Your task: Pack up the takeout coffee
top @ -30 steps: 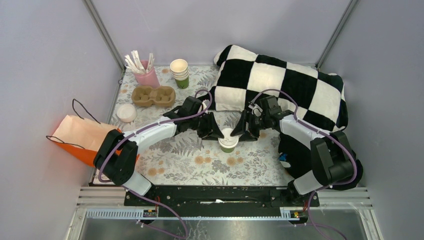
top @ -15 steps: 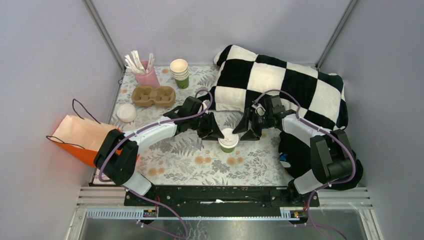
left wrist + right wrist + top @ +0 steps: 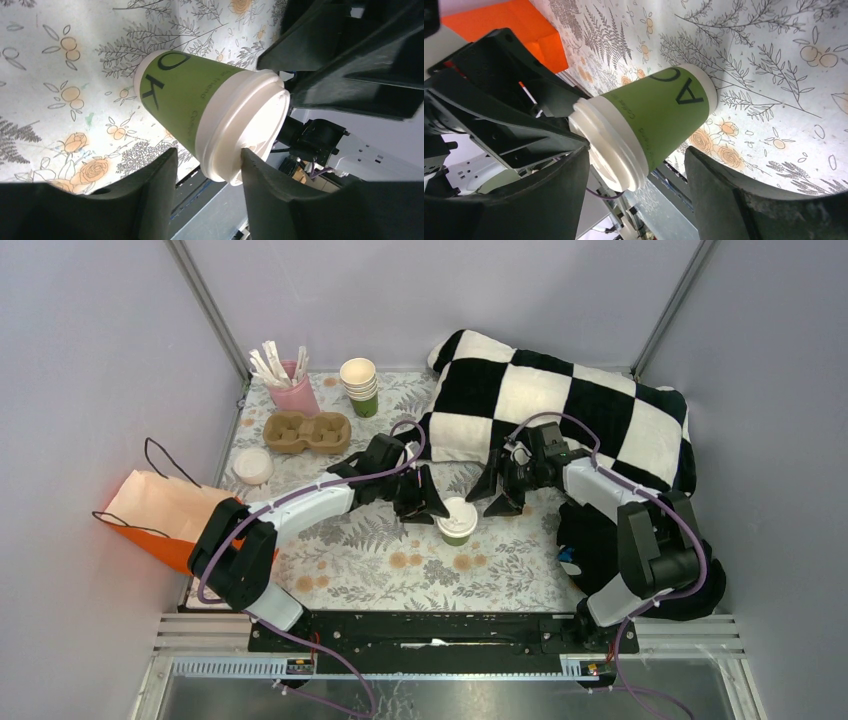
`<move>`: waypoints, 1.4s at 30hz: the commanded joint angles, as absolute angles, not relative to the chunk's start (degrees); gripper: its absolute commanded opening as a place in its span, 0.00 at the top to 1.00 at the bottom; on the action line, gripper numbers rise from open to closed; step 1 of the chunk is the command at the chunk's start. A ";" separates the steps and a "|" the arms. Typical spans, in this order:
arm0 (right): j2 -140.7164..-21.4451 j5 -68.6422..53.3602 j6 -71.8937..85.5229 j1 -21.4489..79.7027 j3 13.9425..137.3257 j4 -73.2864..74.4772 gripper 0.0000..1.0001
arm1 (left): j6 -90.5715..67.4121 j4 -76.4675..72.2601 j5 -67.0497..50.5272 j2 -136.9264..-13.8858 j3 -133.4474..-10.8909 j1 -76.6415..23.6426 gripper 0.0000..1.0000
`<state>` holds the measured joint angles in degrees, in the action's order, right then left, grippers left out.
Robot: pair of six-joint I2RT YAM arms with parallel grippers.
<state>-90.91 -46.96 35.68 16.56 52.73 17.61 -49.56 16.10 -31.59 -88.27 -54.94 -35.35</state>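
The takeout coffee [image 3: 457, 521], a green paper cup with a white lid, stands upright on the floral tablecloth in the middle. My left gripper [image 3: 425, 498] is at its left side, open. In the left wrist view [image 3: 207, 152] the lid [image 3: 245, 130] sits between the fingers, the right finger touches its top and the left finger stands off with a gap. My right gripper [image 3: 497, 495] is open, just right of the cup and apart from it. In the right wrist view [image 3: 636, 150] the cup [image 3: 659, 107] lies ahead of the wide-open fingers.
An orange and white paper bag [image 3: 165, 510] lies at the left edge. A cardboard cup carrier [image 3: 307, 430], a loose white lid [image 3: 252, 464], a stack of lidless cups [image 3: 360, 385] and a pink holder of sticks [image 3: 290, 388] stand at the back left. A checkered pillow [image 3: 570, 410] fills the back right.
My right gripper has drawn back to the right, away from the cup. My left gripper stays at the lid. The cup has hardly moved.
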 commanded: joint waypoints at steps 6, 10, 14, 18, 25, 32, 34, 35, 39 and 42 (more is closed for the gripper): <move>-87.10 -44.23 29.01 16.76 59.37 28.42 0.19 | -48.33 19.26 -32.04 -82.72 -58.12 -32.41 0.22; -85.71 -45.40 29.73 16.55 57.46 27.23 0.21 | -50.37 16.73 -34.49 -81.28 -54.86 -29.06 0.29; -84.27 -46.81 32.29 15.39 53.83 23.93 0.27 | -52.82 13.00 -36.84 -81.55 -52.02 -27.95 0.46; -83.51 -46.32 32.40 14.17 52.19 24.09 0.36 | -52.74 12.46 -38.03 -83.22 -51.86 -28.02 0.51; -83.65 -45.24 30.53 13.31 51.16 25.87 0.45 | -51.02 13.40 -37.96 -84.99 -51.78 -29.09 0.56; -84.65 -46.31 29.81 13.86 51.37 25.60 0.49 | -49.81 14.00 -36.47 -86.47 -52.26 -30.26 0.60; -85.32 -46.51 29.82 14.33 51.25 25.50 0.49 | -49.68 13.97 -36.27 -87.23 -52.62 -30.60 0.60; -85.65 -46.69 29.82 14.62 51.16 25.41 0.49 | -49.60 14.03 -36.15 -87.43 -52.91 -30.85 0.60; -86.51 -46.75 29.38 16.08 51.24 25.51 0.49 | -49.72 14.03 -35.42 -87.78 -53.39 -31.27 0.60; -86.74 -46.52 30.03 16.63 50.92 24.61 0.50 | -49.75 13.98 -35.25 -88.17 -53.44 -31.37 0.60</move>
